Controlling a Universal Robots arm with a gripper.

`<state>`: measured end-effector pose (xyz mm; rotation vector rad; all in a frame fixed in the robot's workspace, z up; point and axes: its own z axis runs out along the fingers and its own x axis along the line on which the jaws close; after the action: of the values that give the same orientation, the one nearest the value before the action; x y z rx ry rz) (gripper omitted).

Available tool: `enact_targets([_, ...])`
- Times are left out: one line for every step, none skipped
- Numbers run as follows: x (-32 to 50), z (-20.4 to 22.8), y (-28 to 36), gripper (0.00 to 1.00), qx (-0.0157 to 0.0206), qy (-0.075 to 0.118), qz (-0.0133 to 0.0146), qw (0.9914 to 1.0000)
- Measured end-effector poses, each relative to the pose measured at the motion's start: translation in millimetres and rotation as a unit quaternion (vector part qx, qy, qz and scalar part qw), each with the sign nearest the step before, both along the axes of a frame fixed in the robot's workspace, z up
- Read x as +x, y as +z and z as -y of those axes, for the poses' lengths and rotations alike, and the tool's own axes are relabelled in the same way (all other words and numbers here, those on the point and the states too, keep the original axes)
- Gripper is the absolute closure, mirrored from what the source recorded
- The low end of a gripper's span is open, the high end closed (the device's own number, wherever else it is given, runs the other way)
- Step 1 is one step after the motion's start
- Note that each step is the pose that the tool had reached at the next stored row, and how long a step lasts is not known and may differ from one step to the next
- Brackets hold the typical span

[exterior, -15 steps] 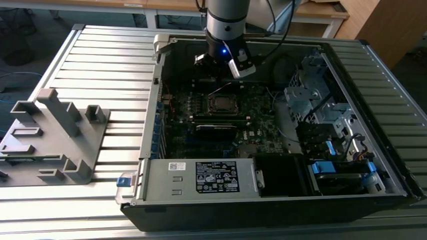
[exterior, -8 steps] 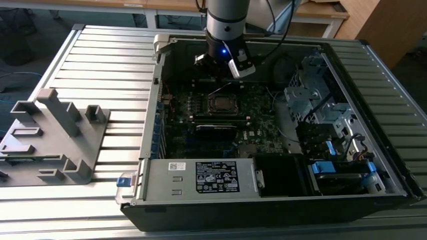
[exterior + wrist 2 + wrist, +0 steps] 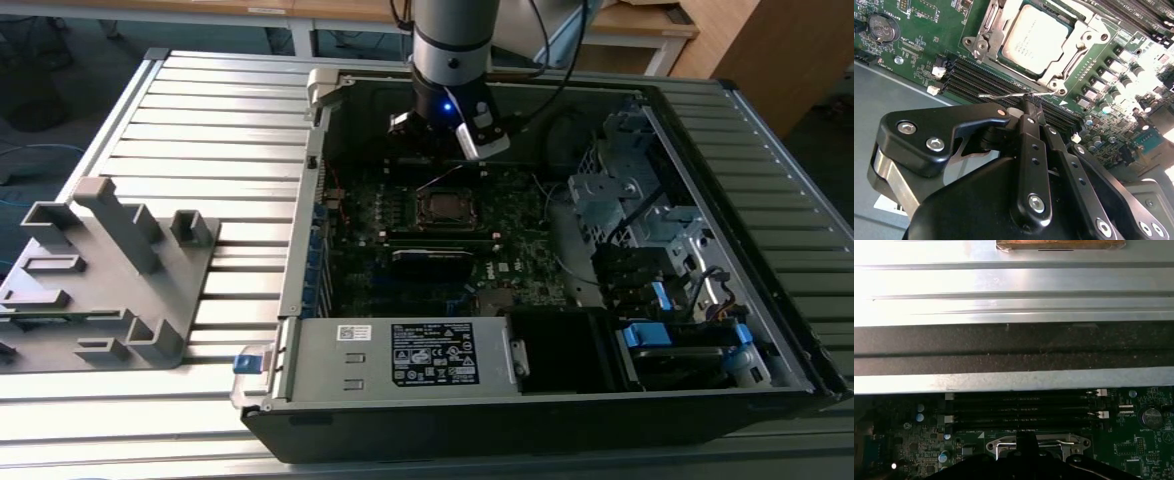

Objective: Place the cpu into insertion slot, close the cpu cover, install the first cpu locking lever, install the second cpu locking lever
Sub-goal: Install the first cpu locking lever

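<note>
Cpu (image 3: 1036,37) - the small flat square chip with a dull silver-grey metal top - is seated in the insertion slot (image 3: 1054,82), the square socket with a thin metal rim on the green motherboard (image 3: 919,30). The cpu cover (image 3: 1077,47), a thin square metal frame with a cut-out centre, lies flat around the chip, and I can see the chip's top through the opening.

My black two-fingered gripper (image 3: 1031,107) has its fingers drawn almost together. As far as I can judge in the second wrist view, they pinch the thin bent-wire locking lever (image 3: 1001,94) that runs along the socket's near edge. The cpu lies just beyond the fingertips, close but not touched. The row of long black memory slots (image 3: 989,82) runs between the gripper body and the socket. In the first wrist view the gripper tip (image 3: 1026,440) meets the same wire lever (image 3: 1004,444), with the memory slots (image 3: 1019,407) just past it.

In the exterior view the arm reaches down into the open black computer case (image 3: 307,250), which lies on the ribbed grey metal desk (image 3: 200,110). The cpu (image 3: 445,207) sits mid-board, just beside the gripper. A labelled grey power-supply box (image 3: 400,355) fills the near end of the case - well apart from the socket.
</note>
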<state>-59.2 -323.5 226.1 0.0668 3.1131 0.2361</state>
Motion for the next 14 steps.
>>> enact_targets([0.0,0.1,0.0,0.9,0.0025,0.0,0.0,1.0])
enact_targets([0.0,0.0,-0.2,0.9,0.0059,0.0,0.0,0.99998])
enact_targets([0.0,0.0,-0.2,0.9,0.0082,0.0,0.0,0.99997])
enact_targets([0.0,0.0,-0.2,0.9,0.01,0.0,0.0,0.99995])
enact_targets([0.0,-0.1,-0.3,0.9,0.0108,0.0,0.0,0.99994])
enact_targets([0.0,-0.1,-0.3,0.9,0.0108,0.0,0.0,0.99994])
enact_targets([0.0,-0.1,-0.4,0.9,0.0108,0.0,0.0,0.99994])
enact_targets([0.1,0.0,-0.8,0.9,0.011,0.0,0.0001,0.99994])
enact_targets([0.5,0.0,-1.1,0.9,0.011,0.0,0.0,0.99994])
enact_targets([1.0,0.0,-1.5,0.9,0.0109,0.0,0.0,0.99994])
enact_targets([1.7,0.0,-1.9,0.9,0.0109,0.0,0.0,0.99994])
enact_targets([2.5,0.0,-2.3,0.9,0.0108,0.0,0.0,0.99994])
enact_targets([3.3,0.0,-2.7,0.9,0.0109,0.0,0.0,0.99994])
enact_targets([4.1,0.0,-3.1,0.9,0.0108,0.0,0.0,0.99994])
